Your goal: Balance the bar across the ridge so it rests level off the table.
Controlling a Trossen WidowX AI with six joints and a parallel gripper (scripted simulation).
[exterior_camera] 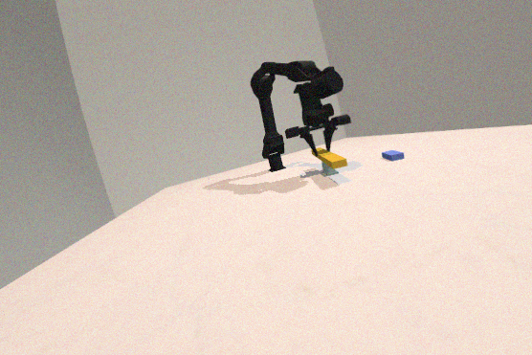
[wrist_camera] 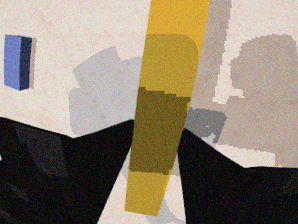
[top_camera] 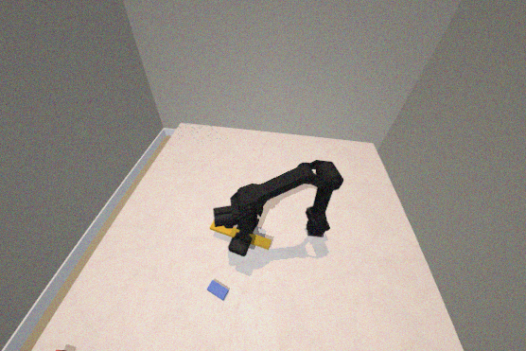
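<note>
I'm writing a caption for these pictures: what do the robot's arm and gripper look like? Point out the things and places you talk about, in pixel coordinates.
The arm [top_camera: 279,186] [exterior_camera: 268,113] is matte black all over, with slim straight links between chunky, angular joint housings. The gripper [exterior_camera: 321,152] [wrist_camera: 157,129] is black too: two fingers that taper toward narrow tips, below a crossbar with blocky ends. I can make out no cables or markings.

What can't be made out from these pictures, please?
- Exterior: whether the bar rests on the ridge; too small.
- Top: the bar's middle, behind the arm.
- Wrist: the bar's far end, cut off by the upper edge.
- Top: the red thing, cut off by the lower edge.
</note>
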